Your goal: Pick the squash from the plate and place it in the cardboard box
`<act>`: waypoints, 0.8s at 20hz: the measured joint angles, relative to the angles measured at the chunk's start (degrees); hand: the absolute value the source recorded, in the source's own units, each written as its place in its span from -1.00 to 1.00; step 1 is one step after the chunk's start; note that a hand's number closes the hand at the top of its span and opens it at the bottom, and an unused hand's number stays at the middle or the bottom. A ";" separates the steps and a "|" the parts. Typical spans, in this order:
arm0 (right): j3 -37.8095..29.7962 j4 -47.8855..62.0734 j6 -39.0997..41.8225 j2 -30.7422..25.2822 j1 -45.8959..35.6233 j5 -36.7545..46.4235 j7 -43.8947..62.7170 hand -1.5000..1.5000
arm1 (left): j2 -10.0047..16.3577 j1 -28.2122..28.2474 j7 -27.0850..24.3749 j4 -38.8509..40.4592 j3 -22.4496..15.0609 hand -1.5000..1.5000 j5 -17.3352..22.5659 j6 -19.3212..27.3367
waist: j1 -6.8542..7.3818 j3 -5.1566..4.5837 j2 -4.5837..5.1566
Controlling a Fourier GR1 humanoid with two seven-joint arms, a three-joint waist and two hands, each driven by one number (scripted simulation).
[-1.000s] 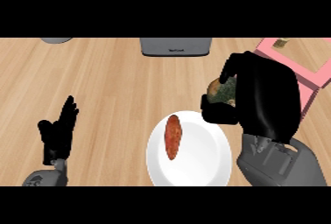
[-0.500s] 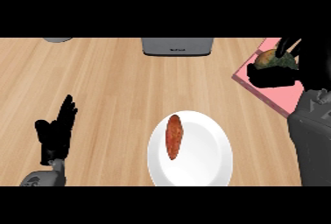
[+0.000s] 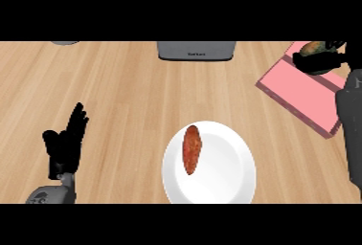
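Note:
My right hand [image 3: 324, 61] is at the far right, fingers curled round a yellow-green squash [image 3: 311, 47] that peeks out at its upper left. Hand and squash hover over the far corner of the pink box [image 3: 300, 93], which lies tilted on the counter. The white plate [image 3: 226, 172] sits near the front middle and holds a reddish-brown oblong vegetable [image 3: 191, 148]. My left hand [image 3: 65, 143] rests open at the lower left, fingers pointing up, holding nothing.
A grey appliance [image 3: 197, 50] stands at the back edge in the middle. A small grey object [image 3: 65, 42] shows at the back left. Bare wooden counter lies between the plate and the box.
My right hand has carried the squash from beside the plate's right edge up and to the right, over the pink box. The left hand has not moved.

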 measured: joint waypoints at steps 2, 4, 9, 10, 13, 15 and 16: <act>-0.63 5.89 -3.29 -0.85 -0.93 0.59 -3.12 1.00 | -0.23 -0.96 0.68 -0.19 -0.20 0.00 -0.63 0.53 | 0.07 0.00 0.05; -1.10 11.86 -5.98 -2.39 -1.57 1.78 -5.85 1.00 | -0.25 -0.96 -0.57 1.01 0.18 0.00 -0.30 -0.16 | 0.24 0.00 0.16; -6.13 26.07 -12.04 -3.47 -4.75 -0.58 -9.88 -1.00 | 0.00 -1.11 0.32 0.36 0.29 0.00 -0.33 -0.68 | 0.69 0.03 0.30; -7.39 28.23 -12.68 -3.74 -5.05 -1.86 -11.35 -1.00 | -0.24 -0.85 0.03 0.45 0.13 0.00 -0.56 -0.53 | 0.70 0.04 0.31; -10.71 34.27 -14.41 -4.49 -6.49 -5.70 -16.84 -1.00 | -0.15 -1.69 -0.30 1.43 0.54 0.00 -0.41 -0.95 | 0.76 0.06 0.42; -12.72 37.21 -16.26 -4.57 -6.74 -8.16 -21.09 -1.00 | -0.52 -2.13 -0.15 1.93 0.51 0.00 -0.54 -0.74 | 0.72 0.07 0.42; -13.83 38.05 -17.19 -4.37 -6.57 -9.66 -23.47 -1.00 | -0.27 -1.98 -0.47 2.18 0.77 0.00 -0.38 -1.09 | 0.71 0.08 0.43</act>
